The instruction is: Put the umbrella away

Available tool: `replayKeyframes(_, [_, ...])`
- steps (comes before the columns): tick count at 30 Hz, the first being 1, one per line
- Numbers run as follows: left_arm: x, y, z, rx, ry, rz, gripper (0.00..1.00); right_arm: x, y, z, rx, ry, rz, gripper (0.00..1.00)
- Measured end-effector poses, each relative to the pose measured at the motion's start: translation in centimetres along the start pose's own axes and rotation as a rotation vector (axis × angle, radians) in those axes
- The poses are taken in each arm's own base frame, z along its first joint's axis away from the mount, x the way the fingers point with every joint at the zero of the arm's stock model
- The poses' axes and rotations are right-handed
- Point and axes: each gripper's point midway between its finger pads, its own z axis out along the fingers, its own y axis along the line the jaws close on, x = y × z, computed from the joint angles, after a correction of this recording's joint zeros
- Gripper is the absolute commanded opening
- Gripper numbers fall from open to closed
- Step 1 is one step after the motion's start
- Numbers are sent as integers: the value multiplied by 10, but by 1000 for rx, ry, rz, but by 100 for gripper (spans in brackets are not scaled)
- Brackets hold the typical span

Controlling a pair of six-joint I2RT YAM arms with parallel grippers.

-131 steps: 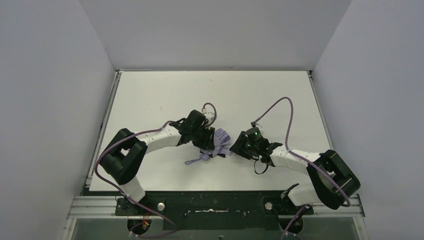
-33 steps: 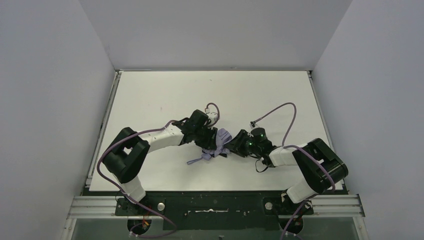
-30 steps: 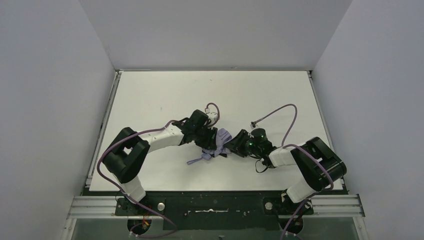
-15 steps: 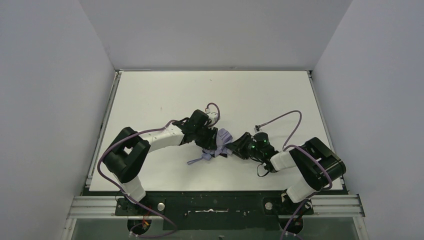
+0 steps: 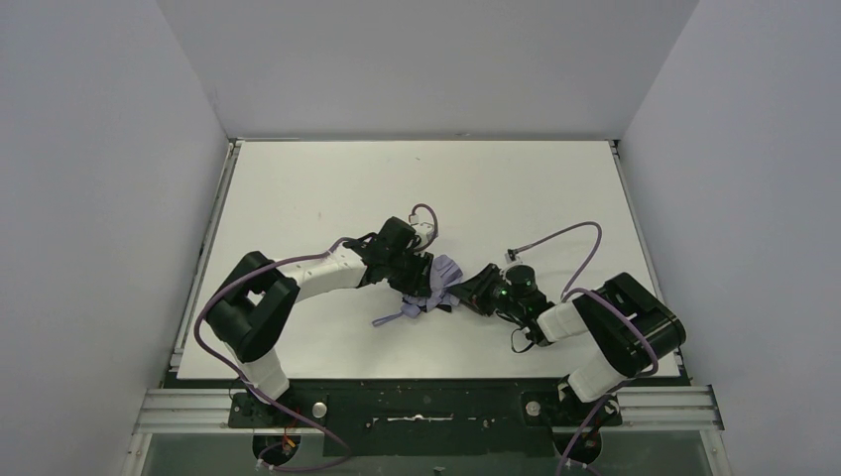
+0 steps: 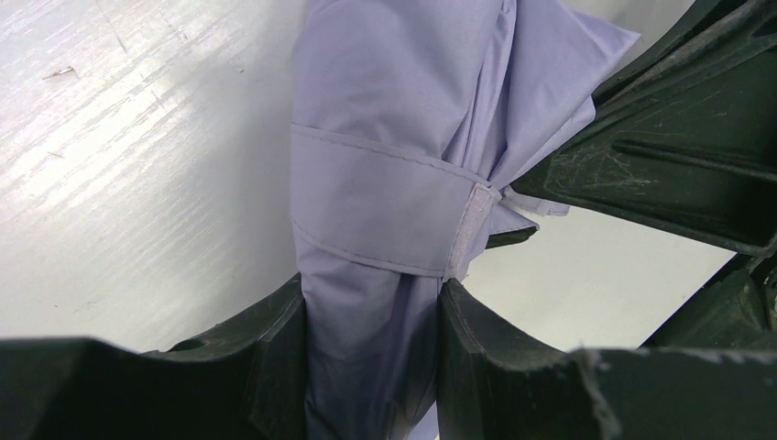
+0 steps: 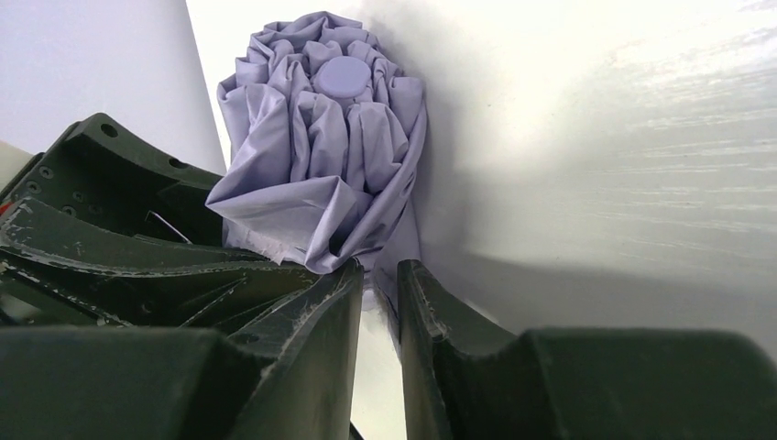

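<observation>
Umbrella (image 6: 385,183) lower end cropped in left wrist view; shaft hidden.

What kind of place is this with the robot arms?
Probably a robot lab test booth: a white table boxed in by plain grey walls, with the left arm and right arm bolted to a metal rail.

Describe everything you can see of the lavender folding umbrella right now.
The pale lavender fabric umbrella lies collapsed on the white table, bunched in folds, a round lavender cap at one end. A fabric strap wraps its middle. The left gripper clamps its body; the right gripper straddles a fold.
</observation>
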Motion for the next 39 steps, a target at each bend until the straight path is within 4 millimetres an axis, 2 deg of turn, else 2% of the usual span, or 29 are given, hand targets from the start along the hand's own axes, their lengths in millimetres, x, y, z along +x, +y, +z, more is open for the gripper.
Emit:
replayKeyframes(7, [0, 0, 0, 0, 0, 0, 0, 2, -2, -4, 7, 3, -3, 26])
replayKeyframes(16, [0, 0, 0, 0, 1, 0, 0, 2, 4, -11, 5, 2, -33, 23])
replayKeyframes(23, [0, 0, 0, 0, 1, 0, 0, 4, -4, -12, 36, 15, -44, 22])
replayKeyframes(25, [0, 0, 0, 0, 1, 0, 0, 5, -5, -12, 36, 17, -48, 20])
replayKeyframes(32, [-1, -1, 2, 4, 2, 1, 0, 8, -8, -11, 41, 35, -45, 0])
replayKeyframes(39, [-1, -2, 3, 3, 3, 3, 0, 8, -1, -10, 12, 34, -54, 0])
